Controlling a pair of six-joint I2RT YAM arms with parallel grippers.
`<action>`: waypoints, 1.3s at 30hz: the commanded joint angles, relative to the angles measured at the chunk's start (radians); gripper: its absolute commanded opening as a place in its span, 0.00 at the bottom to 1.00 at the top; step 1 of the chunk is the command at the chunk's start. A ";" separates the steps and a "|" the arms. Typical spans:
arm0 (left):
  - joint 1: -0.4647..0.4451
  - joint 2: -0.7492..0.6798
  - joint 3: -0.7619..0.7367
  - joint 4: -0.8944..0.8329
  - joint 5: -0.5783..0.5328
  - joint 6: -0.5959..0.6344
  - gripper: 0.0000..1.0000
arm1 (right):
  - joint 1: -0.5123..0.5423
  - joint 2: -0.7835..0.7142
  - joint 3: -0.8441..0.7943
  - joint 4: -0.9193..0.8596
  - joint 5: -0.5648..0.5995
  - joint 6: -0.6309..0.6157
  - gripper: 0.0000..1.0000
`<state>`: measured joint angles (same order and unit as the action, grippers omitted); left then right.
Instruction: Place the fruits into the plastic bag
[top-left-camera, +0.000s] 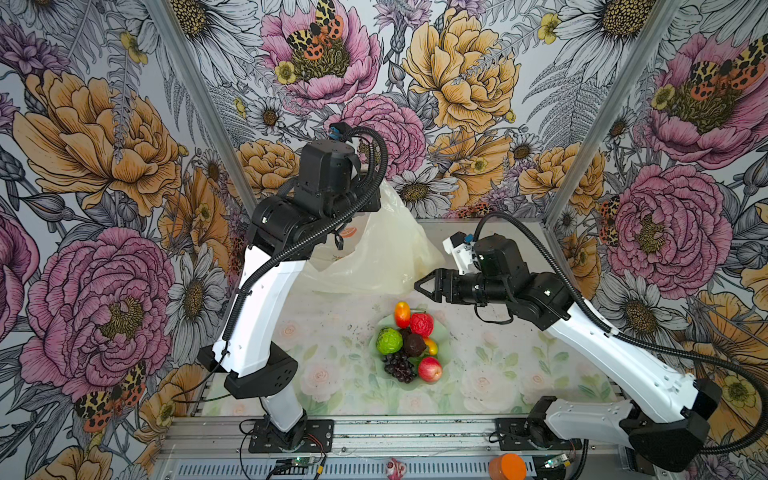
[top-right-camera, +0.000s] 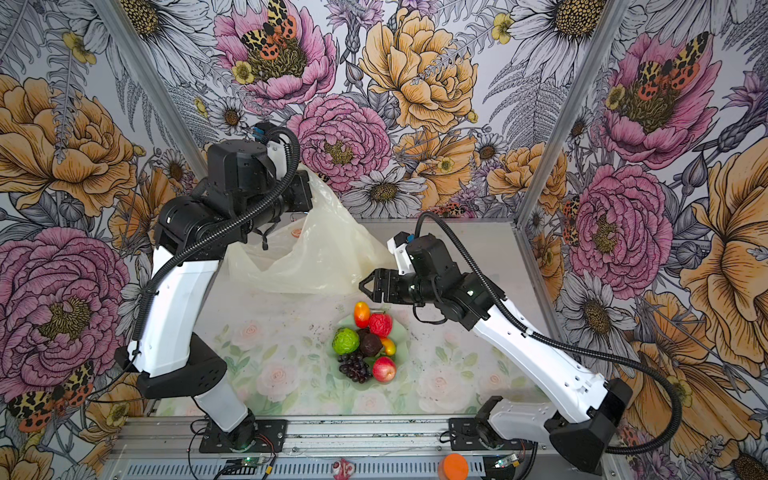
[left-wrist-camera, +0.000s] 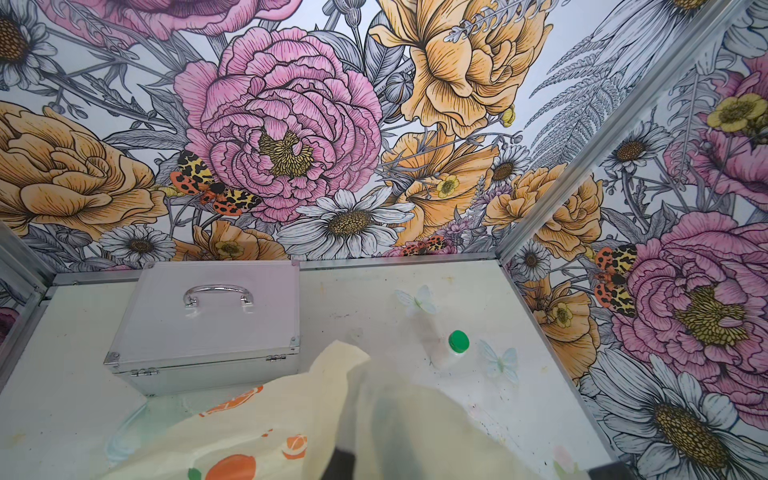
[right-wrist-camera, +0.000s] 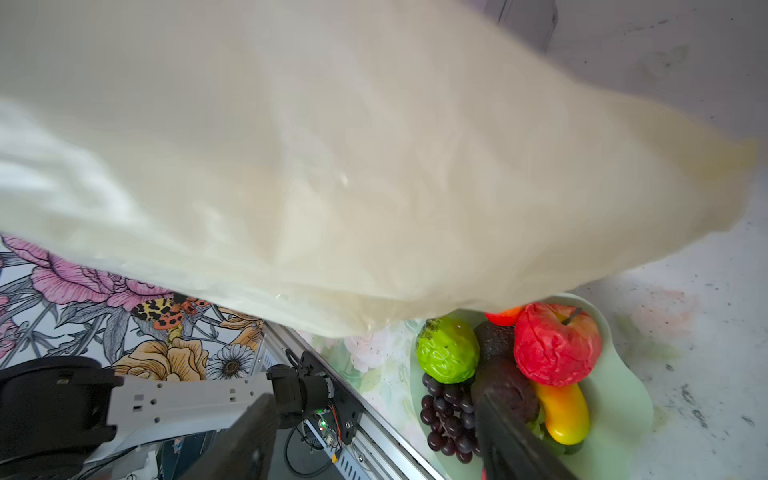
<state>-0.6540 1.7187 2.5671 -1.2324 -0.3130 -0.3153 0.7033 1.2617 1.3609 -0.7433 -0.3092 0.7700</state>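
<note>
Fruit (top-left-camera: 413, 345) fills the green bowl (top-left-camera: 443, 353); my left claw (top-left-camera: 376, 199) is clamped on the raised bag (top-left-camera: 382, 253), my right claw (top-left-camera: 422, 286) spread apart just beside it.

Lab test booth: floral-print walls (top-left-camera: 104, 166), aluminium frame (top-left-camera: 598, 112).

The plastic bag (left-wrist-camera: 249, 436) is coloured pale yellow and printed with orange-red fruit. A pale green bowl (right-wrist-camera: 623, 399) is seen, with a bumpy green ball (top-left-camera: 389, 340), purple grape bunch (top-left-camera: 398, 368), red-pink apple (top-left-camera: 429, 369) and orange-yellow mango (top-left-camera: 402, 314).

Silver case (left-wrist-camera: 208, 324) closed; green-capped bottle (left-wrist-camera: 455, 347); pale green bowl (right-wrist-camera: 623, 399).
</note>
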 joint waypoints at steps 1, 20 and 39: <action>-0.024 -0.020 0.023 -0.013 -0.064 -0.010 0.00 | -0.045 0.075 0.049 0.044 0.002 -0.027 0.76; -0.031 0.061 -0.057 -0.110 -0.141 -0.109 0.00 | -0.371 0.361 0.643 -0.225 0.141 -0.072 0.82; -0.009 0.266 0.008 -0.128 0.050 -0.174 0.00 | 0.076 -0.003 0.158 -0.405 0.201 0.201 0.99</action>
<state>-0.6575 2.0006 2.5496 -1.3617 -0.3115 -0.4686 0.7582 1.2327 1.4803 -1.1404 -0.1268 0.9455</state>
